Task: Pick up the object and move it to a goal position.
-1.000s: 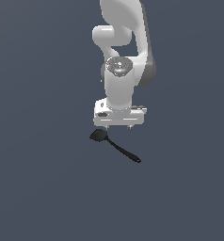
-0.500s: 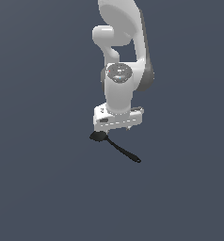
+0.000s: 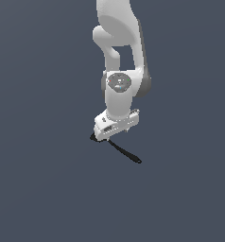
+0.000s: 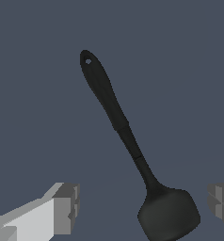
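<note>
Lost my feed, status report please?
Gripper open, fingers either side of spatula head, not gripping. Spatula flat on surface. Nothing in the way.

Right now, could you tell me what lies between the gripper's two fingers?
In the wrist view, the spatula's head lies between the open gripper's fingers, nearer one finger; otherwise the gap is bare.
</note>
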Robot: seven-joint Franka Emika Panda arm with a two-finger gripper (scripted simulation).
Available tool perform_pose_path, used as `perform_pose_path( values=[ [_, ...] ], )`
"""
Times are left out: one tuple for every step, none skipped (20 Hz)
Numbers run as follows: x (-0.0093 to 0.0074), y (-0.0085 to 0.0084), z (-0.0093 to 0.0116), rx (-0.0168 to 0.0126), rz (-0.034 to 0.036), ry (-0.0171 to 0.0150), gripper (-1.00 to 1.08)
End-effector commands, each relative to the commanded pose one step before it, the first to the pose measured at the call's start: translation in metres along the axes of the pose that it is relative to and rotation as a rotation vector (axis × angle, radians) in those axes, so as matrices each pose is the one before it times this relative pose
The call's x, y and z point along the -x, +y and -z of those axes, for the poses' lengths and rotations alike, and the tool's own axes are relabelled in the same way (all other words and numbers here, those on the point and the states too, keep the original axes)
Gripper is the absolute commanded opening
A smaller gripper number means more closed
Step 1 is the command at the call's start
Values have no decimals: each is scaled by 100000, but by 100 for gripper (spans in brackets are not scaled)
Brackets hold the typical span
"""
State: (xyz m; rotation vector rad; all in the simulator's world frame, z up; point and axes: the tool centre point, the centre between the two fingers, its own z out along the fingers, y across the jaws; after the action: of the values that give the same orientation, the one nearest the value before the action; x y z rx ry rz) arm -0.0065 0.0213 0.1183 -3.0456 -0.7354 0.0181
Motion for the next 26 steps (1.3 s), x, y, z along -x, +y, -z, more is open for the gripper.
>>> perform_pose_path(
  values=[
    [-8, 99, -705, 299, 7398, 15, 100],
    [2, 33, -278, 101, 2889, 5, 100],
    [3, 31, -278, 95, 2890, 9, 100],
    [3, 28, -277, 90, 2892, 12, 100],
    [4, 25, -276, 84, 2892, 16, 100],
    [5, 22, -276, 79, 2894, 20, 100],
    [5, 20, -275, 74, 2894, 25, 100],
    [5, 16, -271, 69, 2861, 30, 100],
    [5, 14, -257, 62, 2724, 33, 100],
    [5, 11, -243, 56, 2577, 35, 100],
    [4, 8, -228, 50, 2431, 37, 100],
    [4, 6, -214, 45, 2283, 39, 100],
    [3, 4, -200, 41, 2137, 40, 100],
    [3, 2, -186, 37, 1990, 40, 100],
    [3, 1, -171, 33, 1842, 40, 100],
    [2, 0, -157, 30, 1695, 39, 100],
    [1, -1, -143, 27, 1548, 37, 100],
    [2, -1, -130, 24, 1399, 35, 100],
    [0, -2, -116, 21, 1254, 33, 100],
    [1, -1, -102, 18, 1104, 30, 100],
    [0, -2, -88, 16, 959, 27, 100],
    [0, -2, -75, 13, 811, 23, 100],
    [1, -1, -61, 11, 662, 19, 100],
    [0, -1, -47, 8, 516, 15, 100],
    [-2, -2, -34, 6, 372, 11, 100],
    [1, 0, -20, 4, 218, 7, 100]
  ],
)
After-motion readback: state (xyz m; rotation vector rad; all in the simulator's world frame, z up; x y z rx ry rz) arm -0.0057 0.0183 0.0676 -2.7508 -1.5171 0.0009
